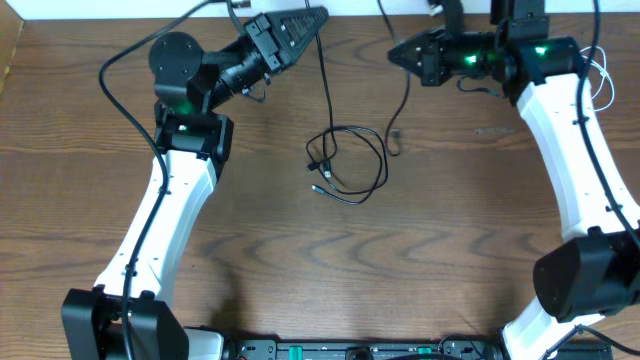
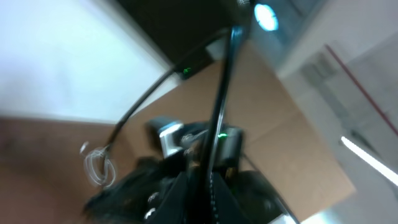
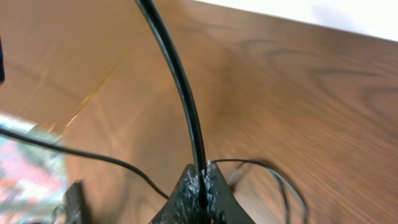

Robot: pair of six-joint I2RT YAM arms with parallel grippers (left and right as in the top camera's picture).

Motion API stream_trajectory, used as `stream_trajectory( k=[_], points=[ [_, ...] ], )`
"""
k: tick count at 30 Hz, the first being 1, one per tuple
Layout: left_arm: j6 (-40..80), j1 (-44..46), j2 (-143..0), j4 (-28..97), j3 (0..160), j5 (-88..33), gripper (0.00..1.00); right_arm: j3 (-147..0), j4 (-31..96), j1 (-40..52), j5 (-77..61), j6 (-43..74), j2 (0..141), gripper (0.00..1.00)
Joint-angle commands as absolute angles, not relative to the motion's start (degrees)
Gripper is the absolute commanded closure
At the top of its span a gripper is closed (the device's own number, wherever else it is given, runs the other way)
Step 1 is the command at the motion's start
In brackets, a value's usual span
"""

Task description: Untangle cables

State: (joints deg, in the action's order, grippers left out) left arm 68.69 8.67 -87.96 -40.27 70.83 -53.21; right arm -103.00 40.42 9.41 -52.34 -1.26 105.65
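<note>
Left tool (image 1: pixel 318 14) is up at the far edge, a bit left of middle, clenched on the looped cable (image 1: pixel 328 95). The wrist cam shows the strand pinched right between its jaws. From there the cable drops to a loose coil lying flat around the middle of the desk (image 1: pixel 250 250), with plug ends on the coil's left side. Right tool (image 1: pixel 393 53) is along the far edge too, right of middle, clamped on the short cable (image 1: pixel 405 95), which trails down and ends just beside the coil. White cable (image 1: pixel 606 85) is bunched at the right edge, behind the right arm.
</note>
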Motion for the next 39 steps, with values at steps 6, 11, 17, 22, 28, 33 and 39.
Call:
stream_trajectory(
  k=[6,11,17,22,28,33,39],
  points=[
    [81.82,4.03,-87.11,-49.41,72.25,-45.39,0.93,-103.28,39.18,10.35,-76.34,-10.37,106.41,0.98],
    [87.94,4.36,-87.11,-49.43,72.25,-45.39,0.93,-103.28,37.01,12.34,-76.84,-10.37,106.41,0.95],
    [96.23,4.36,-87.11,-49.5,72.25,-45.63,0.92,-103.28,34.37,17.37,-73.08,-10.35,106.45,0.77],
    [99.68,4.49,-87.11,-52.21,72.25,-46.22,0.93,-103.28,31.64,19.68,-70.59,-10.35,106.54,0.55],
    [104.16,5.98,-87.09,-54.08,72.25,-46.15,0.93,-103.28,26.11,21.96,-64.62,-6.92,106.54,0.43],
    [105.43,6.46,-87.09,-55.48,72.25,-45.32,0.93,-103.28,21.43,24.08,-64.34,-4.51,106.54,0.37],
    [106.56,6.44,-87.09,-55.64,72.25,-45.32,0.92,-103.28,21.61,24.03,-60.86,-0.01,106.54,0.96]
  ],
)
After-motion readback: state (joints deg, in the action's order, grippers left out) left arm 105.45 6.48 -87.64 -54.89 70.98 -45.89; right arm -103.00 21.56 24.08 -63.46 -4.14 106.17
